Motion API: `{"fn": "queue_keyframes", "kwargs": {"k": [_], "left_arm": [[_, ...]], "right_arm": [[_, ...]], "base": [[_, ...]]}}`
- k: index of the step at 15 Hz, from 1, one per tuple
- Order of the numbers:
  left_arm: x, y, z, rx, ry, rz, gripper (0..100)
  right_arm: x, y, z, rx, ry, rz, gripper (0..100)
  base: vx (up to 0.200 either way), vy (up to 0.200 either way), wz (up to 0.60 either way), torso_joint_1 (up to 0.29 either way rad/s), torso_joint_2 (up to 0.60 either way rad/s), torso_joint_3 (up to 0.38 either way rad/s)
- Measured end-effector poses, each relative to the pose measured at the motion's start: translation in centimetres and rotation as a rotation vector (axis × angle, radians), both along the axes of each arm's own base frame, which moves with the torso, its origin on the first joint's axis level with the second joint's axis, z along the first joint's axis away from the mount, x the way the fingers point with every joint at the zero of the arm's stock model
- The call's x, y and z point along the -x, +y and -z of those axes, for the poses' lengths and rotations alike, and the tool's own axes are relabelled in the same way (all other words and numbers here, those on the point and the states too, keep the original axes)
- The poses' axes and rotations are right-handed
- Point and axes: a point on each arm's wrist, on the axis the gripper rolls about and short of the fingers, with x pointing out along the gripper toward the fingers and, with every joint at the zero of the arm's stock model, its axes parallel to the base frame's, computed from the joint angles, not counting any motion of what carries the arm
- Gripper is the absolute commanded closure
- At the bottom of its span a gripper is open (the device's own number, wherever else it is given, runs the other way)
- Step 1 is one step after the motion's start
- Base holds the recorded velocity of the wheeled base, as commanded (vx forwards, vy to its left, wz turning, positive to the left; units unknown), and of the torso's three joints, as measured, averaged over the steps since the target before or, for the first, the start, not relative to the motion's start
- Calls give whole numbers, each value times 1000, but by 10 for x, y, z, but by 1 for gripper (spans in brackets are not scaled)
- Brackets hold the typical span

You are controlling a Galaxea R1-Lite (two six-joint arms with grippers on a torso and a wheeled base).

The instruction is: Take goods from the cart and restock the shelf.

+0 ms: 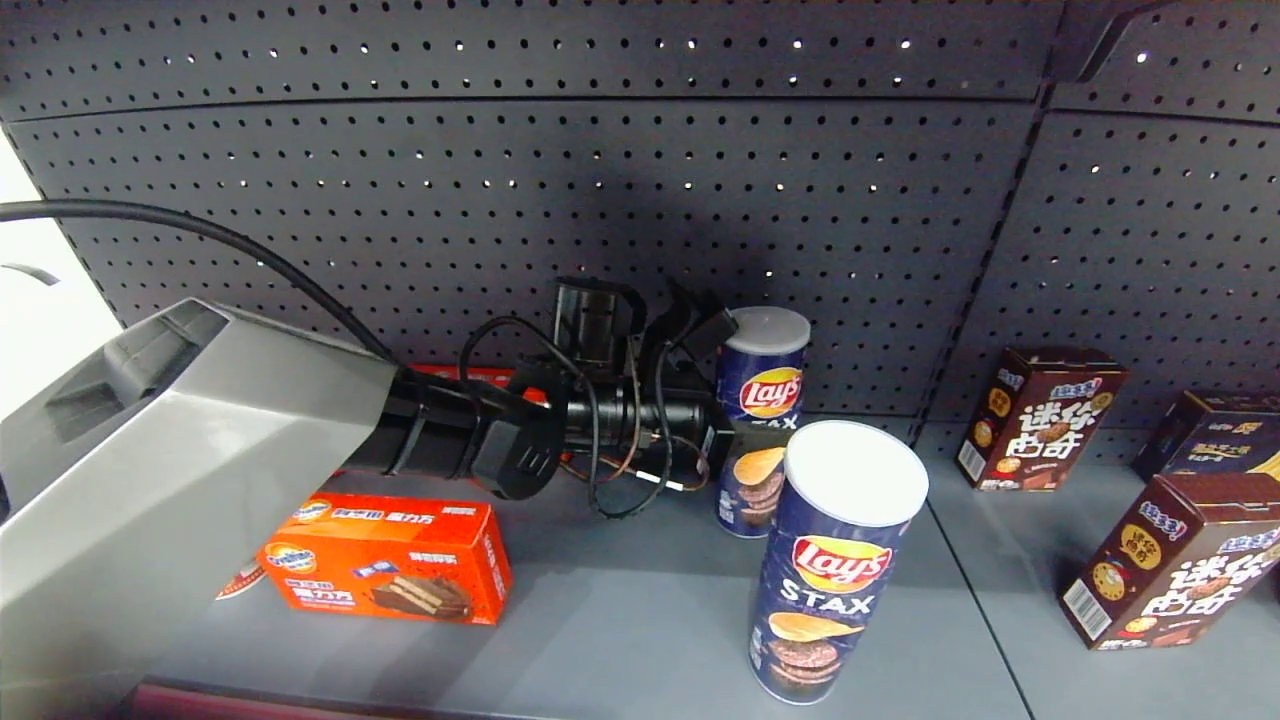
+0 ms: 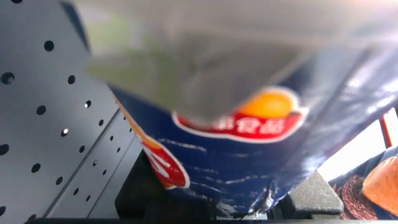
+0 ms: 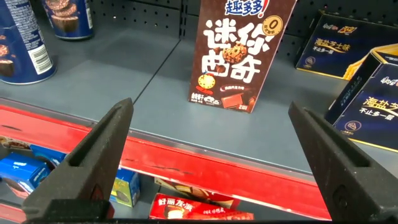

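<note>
- The pegboard back wall (image 1: 640, 180) is dark and perforated, and runs across the whole 12 o'clock side of the scene.
- The grey shelf (image 1: 620, 620) lies below it and carries all the goods.
- The left arm (image 1: 180, 450) comes in from 8 o'clock, with a silver housing, then a black wrist hung with cables, and lies low over the shelf.
- The front brown cookie box (image 1: 1170, 560) stands at 4 o'clock of the shelf, turned at an angle.
- The rear brown cookie box (image 1: 1040, 415) stands upright near the back wall, at 2 o'clock of the front chip can.
- The orange snack box (image 1: 390, 560) lies flat at 7 o'clock of the shelf, just under the left arm's wrist.
- The front chip can (image 1: 835, 570) stands upright, white lid on, near the shelf's front edge at 6 o'clock.
- The rear chip can (image 1: 768, 385) is upright at 12 o'clock of the front one, close to the back wall.
- The dark blue box (image 1: 1215, 430) sits at the far 3 o'clock edge, against the back wall.
- The left gripper (image 1: 722, 385) is clenched on the rear chip can from its 9 o'clock side, and the can's blue wall is pressed close between the fingers.
- The right gripper (image 3: 210, 124) is released, fingers (image 3: 93, 168) spread wide with nothing between them, and it faces the red front edge (image 3: 186, 158) of the shelf.
- Small packets (image 3: 193, 208) lie on the level under that edge.
</note>
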Motion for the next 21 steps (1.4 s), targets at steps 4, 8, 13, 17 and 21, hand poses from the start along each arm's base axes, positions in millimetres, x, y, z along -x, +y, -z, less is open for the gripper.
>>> {"fn": "queue_keyframes", "kwargs": {"k": [4, 8, 13, 17, 21], "left_arm": [[-3, -2, 1, 3, -3, 2, 100], [-8, -6, -1, 14, -22, 5, 0], [-9, -8, -1, 15, -22, 8, 0], [-11, -1, 3, 5, -8, -6, 0], [-6, 16, 4, -23, -23, -23, 0]], "right_arm": [[0, 0, 0, 0, 0, 0, 0], [0, 0, 0, 0, 0, 0, 0], [0, 0, 0, -2, 0, 0, 0], [0, 0, 0, -2, 0, 0, 0], [0, 1, 0, -1, 0, -34, 0]], "base": [[0, 0, 0, 0, 0, 0], [0, 0, 0, 0, 0, 0], [0, 0, 0, 0, 0, 0], [0, 0, 0, 0, 0, 0], [0, 0, 0, 0, 0, 0]]}}
